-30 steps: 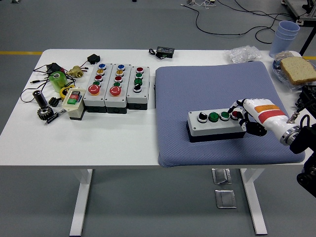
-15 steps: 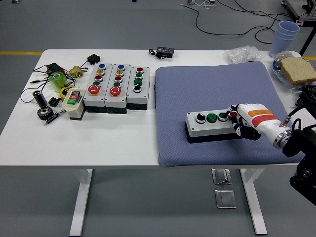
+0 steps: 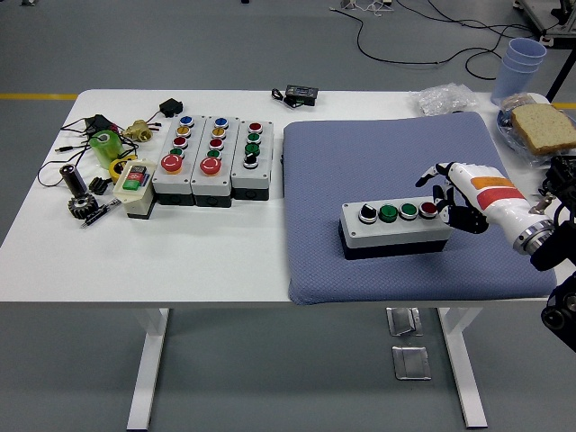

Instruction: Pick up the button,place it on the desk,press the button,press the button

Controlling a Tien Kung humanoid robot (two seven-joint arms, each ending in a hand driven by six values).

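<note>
The button box (image 3: 396, 228) is lying on the blue mat (image 3: 396, 162) covering the right half of the white tabletop (image 3: 216, 243), its red button at the right end. The right hand (image 3: 461, 198) is hovering just at the box's 3 o'clock, fingers (image 3: 430, 175) spreading loosely, gripping nothing.

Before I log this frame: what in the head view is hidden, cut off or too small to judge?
- Left arm: outside the picture entirely.
- Right hand: its fingertips sit beside the button box, but contact with the box's right end cannot be confirmed from this angle.
- Red button: too small to tell whether it is pressed in.
- Bread: cut off by the right edge.
- Small parts at the table's left: too small to identify.
</note>
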